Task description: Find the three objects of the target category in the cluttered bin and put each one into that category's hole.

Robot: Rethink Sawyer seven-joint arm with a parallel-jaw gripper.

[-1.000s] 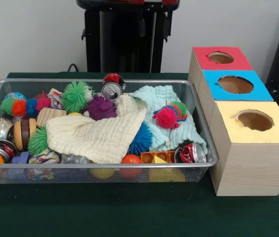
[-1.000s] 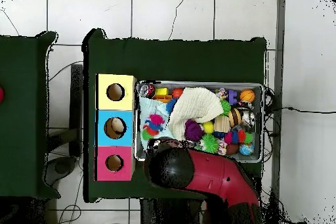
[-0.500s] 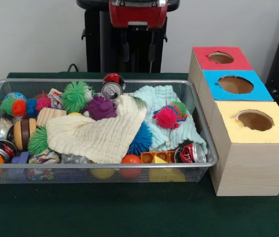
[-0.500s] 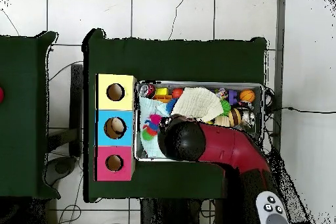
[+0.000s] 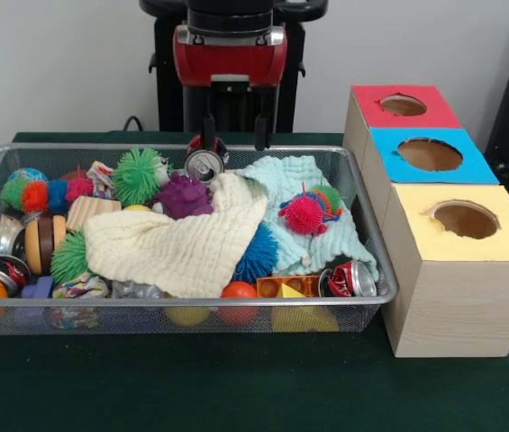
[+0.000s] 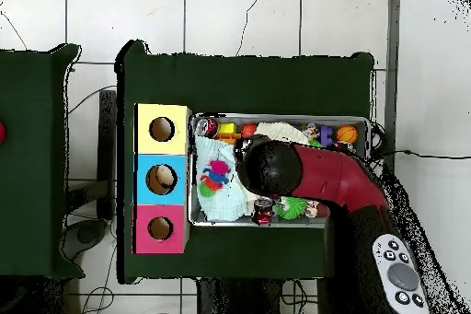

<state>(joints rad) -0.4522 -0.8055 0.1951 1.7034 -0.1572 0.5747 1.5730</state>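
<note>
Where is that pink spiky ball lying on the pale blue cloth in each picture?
Front view: the pink spiky ball lies right of the bin's middle, on the pale blue cloth.
Overhead view: it lies at the bin's left end, beside the boxes.
Shared landmark: the blue-topped box.

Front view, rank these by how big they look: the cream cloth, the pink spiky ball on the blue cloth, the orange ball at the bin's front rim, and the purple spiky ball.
1. cream cloth, by far.
2. purple spiky ball.
3. pink spiky ball, close to the purple one, so that order is unsure.
4. orange ball, partly hidden by the rim.
</note>
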